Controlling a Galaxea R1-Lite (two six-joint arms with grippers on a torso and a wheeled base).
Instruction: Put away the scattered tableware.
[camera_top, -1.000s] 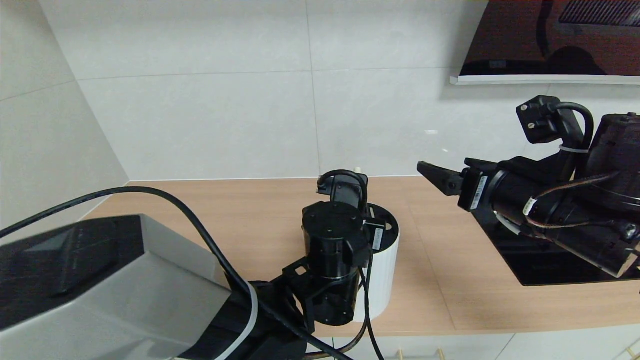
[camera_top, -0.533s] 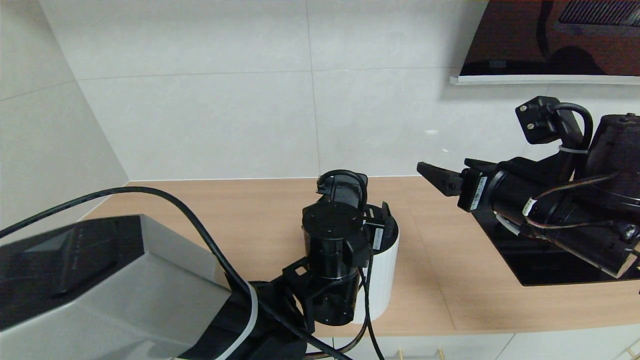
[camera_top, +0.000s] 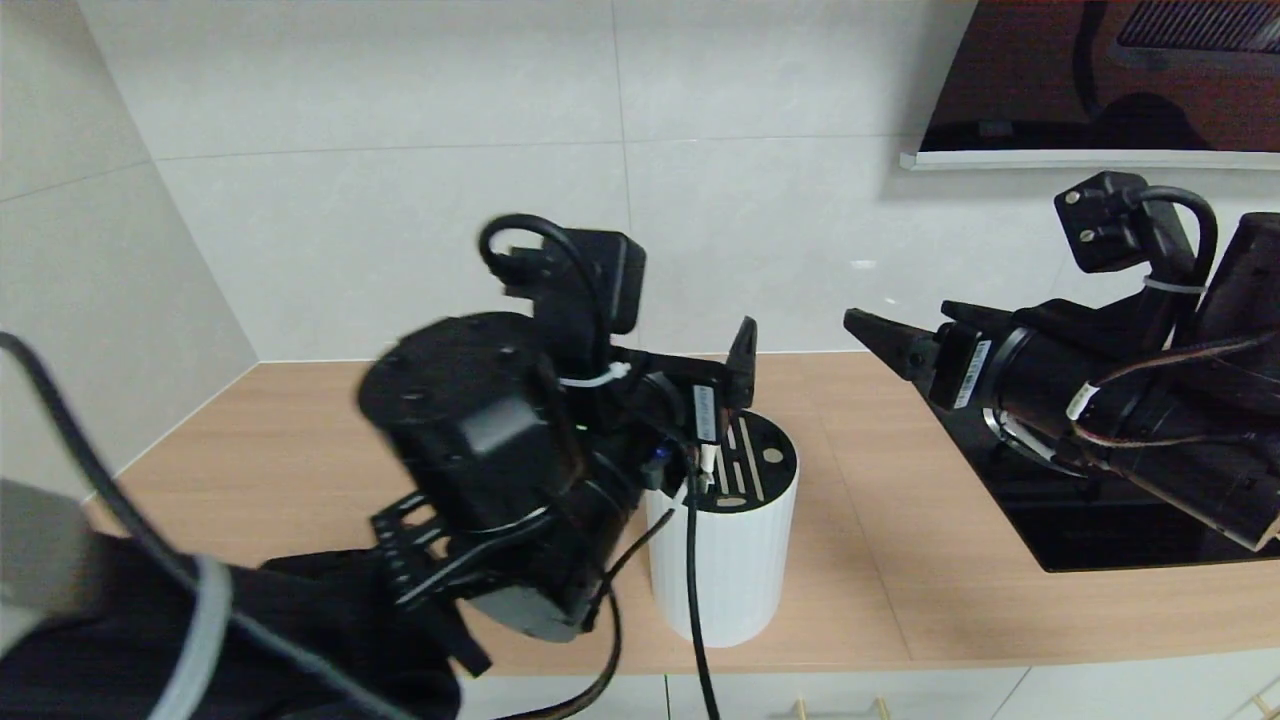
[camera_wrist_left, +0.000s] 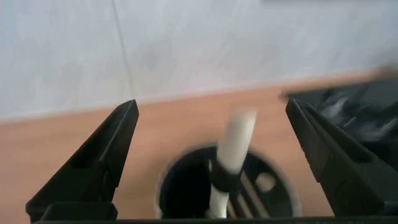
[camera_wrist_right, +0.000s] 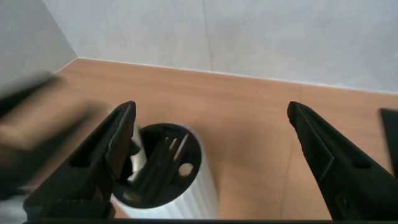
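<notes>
Left pincer (camera_wrist_left: 210, 111) has risen from the holder (camera_top: 735, 560), spread apart, utensil (camera_wrist_left: 235, 140) left slotted; right pincer (camera_wrist_right: 210, 111) apart too. Next, probably, withdraw both arms.

White handle (camera_wrist_left: 235, 144) blurred; holder (camera_top: 742, 560) partly behind left arm (camera_top: 480, 430).

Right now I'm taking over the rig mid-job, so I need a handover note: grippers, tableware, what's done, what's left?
Left gripper: open, empty, above the white holder.
Right gripper: open, empty, over the counter on the holder's right.
White-handled utensil: standing in the holder, handle up, free of both grippers.
Done: that utensil is stowed.
Left: look around for other loose tableware before stopping.
</notes>
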